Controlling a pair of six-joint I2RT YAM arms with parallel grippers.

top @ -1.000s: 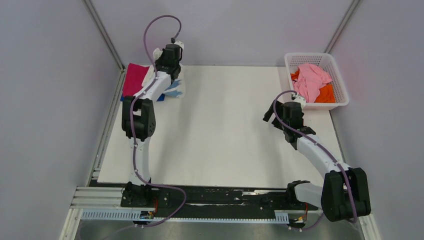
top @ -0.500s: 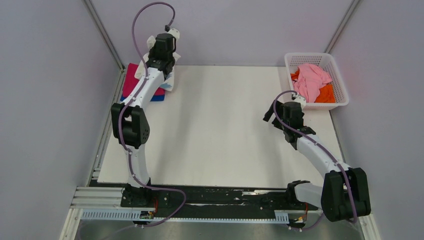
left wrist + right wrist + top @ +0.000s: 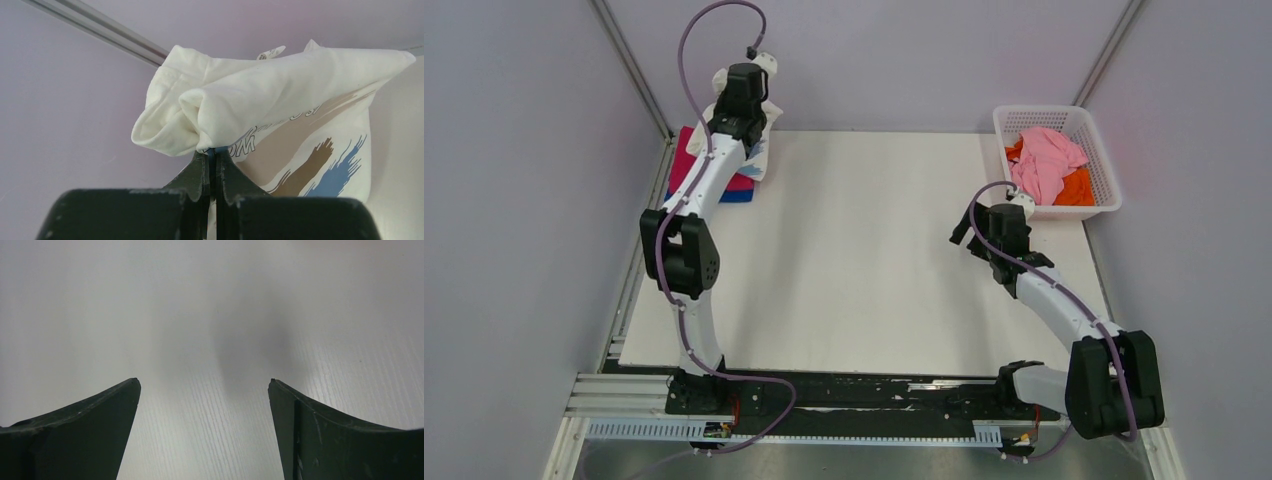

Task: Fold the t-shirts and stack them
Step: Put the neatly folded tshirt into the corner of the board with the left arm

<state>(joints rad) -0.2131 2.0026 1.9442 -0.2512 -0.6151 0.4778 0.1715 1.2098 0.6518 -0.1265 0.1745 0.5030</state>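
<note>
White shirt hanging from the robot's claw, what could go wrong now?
The left gripper pinches only a small bunched fold of the white t-shirt, so it might slip out. The shirt hangs crumpled, so it may land messy on the folded magenta t-shirt, or miss it.

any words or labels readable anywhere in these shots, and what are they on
"OM": outlined letters, seemingly a word's end, on the white t-shirt pinched in the left claw; the rest is hidden in the fold.
Fainter lettering along its beige stroke: too faint to read.
Neck tag: too small to read.
Top and right wrist views: nothing readable.
</note>
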